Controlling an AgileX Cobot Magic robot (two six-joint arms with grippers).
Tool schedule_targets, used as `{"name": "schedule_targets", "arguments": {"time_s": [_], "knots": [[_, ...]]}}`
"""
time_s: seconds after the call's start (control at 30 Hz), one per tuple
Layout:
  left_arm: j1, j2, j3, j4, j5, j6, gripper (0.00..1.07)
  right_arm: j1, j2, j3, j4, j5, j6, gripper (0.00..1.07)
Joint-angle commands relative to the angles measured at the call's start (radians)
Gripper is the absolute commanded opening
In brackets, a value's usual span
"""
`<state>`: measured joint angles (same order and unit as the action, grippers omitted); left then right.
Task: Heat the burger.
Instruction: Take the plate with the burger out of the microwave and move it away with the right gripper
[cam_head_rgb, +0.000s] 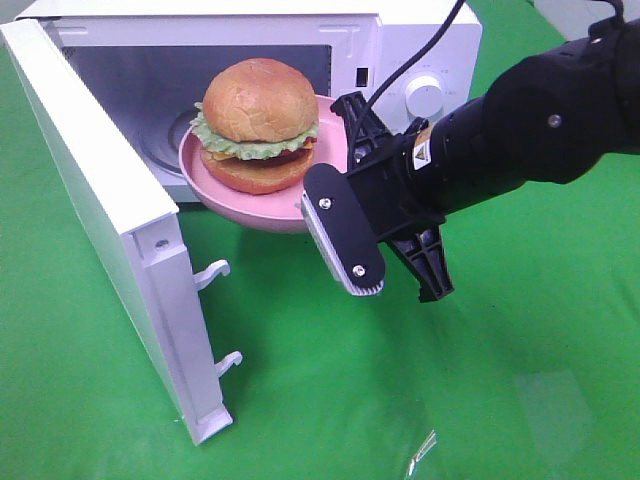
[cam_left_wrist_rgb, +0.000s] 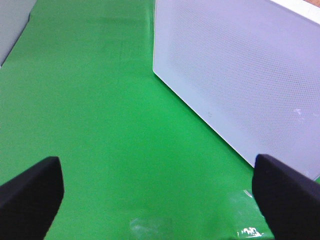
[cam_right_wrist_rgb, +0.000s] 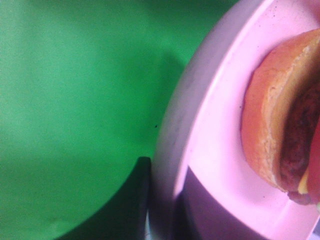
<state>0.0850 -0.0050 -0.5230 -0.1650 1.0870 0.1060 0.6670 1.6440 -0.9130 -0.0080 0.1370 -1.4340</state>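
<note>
At the open microwave (cam_head_rgb: 420, 40) mouth: burger (cam_head_rgb: 258, 125) on pink plate (cam_head_rgb: 215, 190), right gripper (cam_head_rgb: 335, 200) clamped on the plate's rim. Over green surface (cam_left_wrist_rgb: 100, 125) beside the door (cam_left_wrist_rgb: 240, 75), left gripper (cam_left_wrist_rgb: 157, 200) spread wide, empty.

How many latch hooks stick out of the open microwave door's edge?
2. The upper hook sits partway down the door edge; the lower hook sits near its bottom corner. None appear hidden.

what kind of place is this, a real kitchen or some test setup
Likely a robot test bench, not a kitchen: a white microwave sits on a green cloth, and the right gripper holds a pink plate with a burger.
</note>
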Motion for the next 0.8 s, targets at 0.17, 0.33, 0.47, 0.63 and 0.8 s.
{"name": "schedule_targets", "arguments": {"time_s": [0.17, 0.33, 0.47, 0.63, 0.8], "knots": [[0.001, -0.006, 0.004, -0.006, -0.014, 0.002, 0.94, -0.012, -0.117, 0.069, 0.008, -0.075, 0.019, 0.00], [0.001, -0.006, 0.004, -0.006, -0.014, 0.002, 0.94, -0.012, -0.161, 0.105, 0.008, -0.074, 0.038, 0.00], [0.001, -0.006, 0.004, -0.006, -0.014, 0.002, 0.94, -0.012, -0.221, 0.150, 0.000, -0.071, 0.046, 0.00], [0.001, -0.006, 0.004, -0.006, -0.014, 0.002, 0.94, -0.012, -0.294, 0.203, -0.008, -0.049, 0.057, 0.00], [0.001, -0.006, 0.004, -0.006, -0.014, 0.002, 0.94, -0.012, -0.343, 0.234, -0.048, -0.035, 0.099, 0.00]]}}
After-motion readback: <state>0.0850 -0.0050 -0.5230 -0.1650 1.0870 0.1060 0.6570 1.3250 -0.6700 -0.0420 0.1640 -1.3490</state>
